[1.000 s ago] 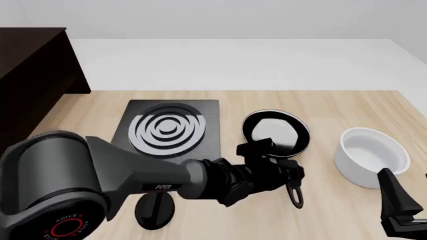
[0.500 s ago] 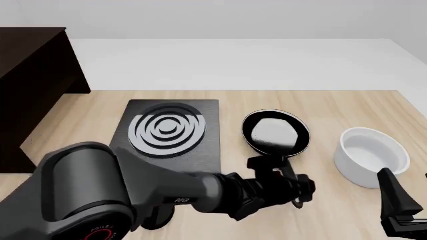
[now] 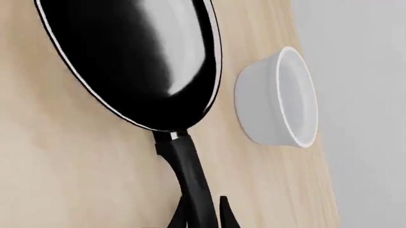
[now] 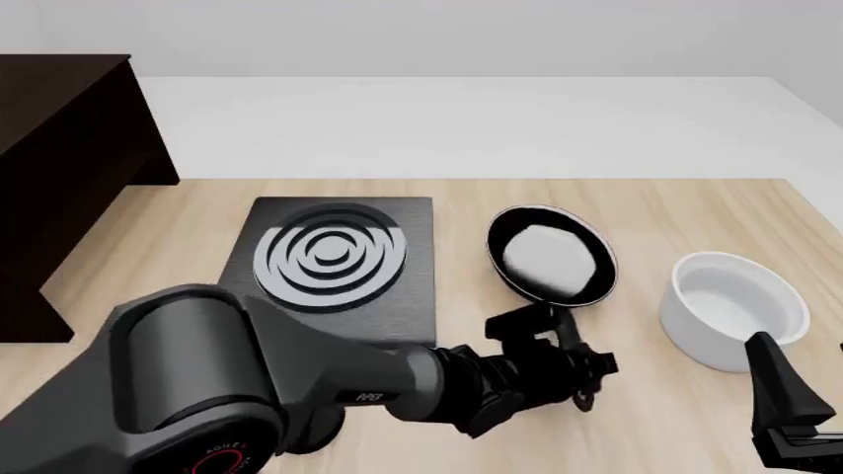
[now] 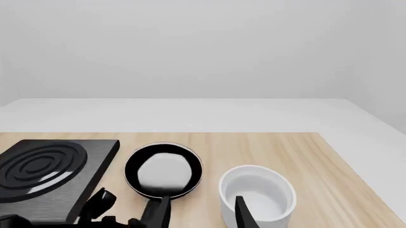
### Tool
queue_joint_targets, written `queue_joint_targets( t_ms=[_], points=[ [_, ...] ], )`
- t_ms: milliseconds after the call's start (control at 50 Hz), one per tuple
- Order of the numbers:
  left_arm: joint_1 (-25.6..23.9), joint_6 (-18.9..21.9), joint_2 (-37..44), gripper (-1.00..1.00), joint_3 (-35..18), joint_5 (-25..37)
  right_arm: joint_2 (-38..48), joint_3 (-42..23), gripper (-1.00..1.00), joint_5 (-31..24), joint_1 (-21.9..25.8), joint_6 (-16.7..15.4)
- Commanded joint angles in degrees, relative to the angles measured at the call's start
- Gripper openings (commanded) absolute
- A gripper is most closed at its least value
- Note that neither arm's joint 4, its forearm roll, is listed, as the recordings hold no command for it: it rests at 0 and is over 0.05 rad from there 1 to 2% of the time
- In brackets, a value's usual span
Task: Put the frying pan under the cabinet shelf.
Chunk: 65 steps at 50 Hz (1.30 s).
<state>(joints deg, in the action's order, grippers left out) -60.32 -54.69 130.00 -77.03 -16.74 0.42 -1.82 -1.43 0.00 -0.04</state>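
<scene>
The frying pan (image 4: 551,255) is a glossy black round pan on the table, right of the stove plate, with its thin handle (image 4: 570,331) pointing toward the near edge. My left gripper (image 4: 570,370) is shut on the handle's near end. In the left wrist view its fingertips (image 3: 225,213) press both sides of the handle (image 3: 187,171) below the pan (image 3: 127,61). The dark cabinet shelf (image 4: 59,148) stands at the far left, well away from the pan. Near the front right corner, my right gripper (image 4: 780,395) hangs open and holds nothing.
A flat black stove plate (image 4: 336,257) with grey rings lies between the pan and the cabinet. A white bowl (image 4: 731,306) sits right of the pan, close to my right gripper. My left arm (image 4: 264,375) crosses the near side of the table.
My left gripper slid down the handle toward the near edge and closed on it. The pan has shifted slightly right and farther away. The right arm stayed still.
</scene>
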Motion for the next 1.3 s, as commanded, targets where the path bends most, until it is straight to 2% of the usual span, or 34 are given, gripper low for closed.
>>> queue_joint_targets(
  t_ms=[20,60,160,280,440,680,860,1000,1040,1180,1300],
  points=[
    [1.5,-1.6,-4.7,-1.0,5.2,-1.8,0.0,0.0,1.0,0.0,0.0,0.0],
    [1.5,-2.5,-6.3,-1.0,7.5,-2.8,0.0,0.0,1.0,0.0,0.0,0.0],
    [2.7,-1.8,-11.5,-1.0,11.5,-2.7,0.0,0.0,1.0,0.0,0.0,0.0],
    [1.6,-3.1,-19.8,-1.0,17.7,-3.9,0.0,0.0,1.0,0.0,0.0,0.0],
    [4.1,-3.2,-26.1,-1.0,19.3,-2.6,0.0,0.0,1.0,0.0,0.0,0.0],
    [3.8,-4.2,-33.9,-1.0,21.5,-2.1,0.0,0.0,1.0,0.0,0.0,0.0],
    [5.3,-8.8,-38.0,-1.0,25.5,-5.2,0.0,0.0,1.0,0.0,0.0,0.0],
    [9.5,-12.3,-42.3,-1.0,28.3,-6.3,0.0,0.0,1.0,0.0,0.0,0.0],
    [10.7,-11.1,-43.3,-1.0,27.9,-4.8,0.0,0.0,1.0,0.0,0.0,0.0],
    [15.0,-16.5,-46.1,-1.0,34.7,-9.6,0.0,0.0,1.0,0.0,0.0,0.0],
    [16.3,-18.4,-48.2,-1.0,38.8,-12.5,0.0,0.0,1.0,0.0,0.0,0.0]
  ],
)
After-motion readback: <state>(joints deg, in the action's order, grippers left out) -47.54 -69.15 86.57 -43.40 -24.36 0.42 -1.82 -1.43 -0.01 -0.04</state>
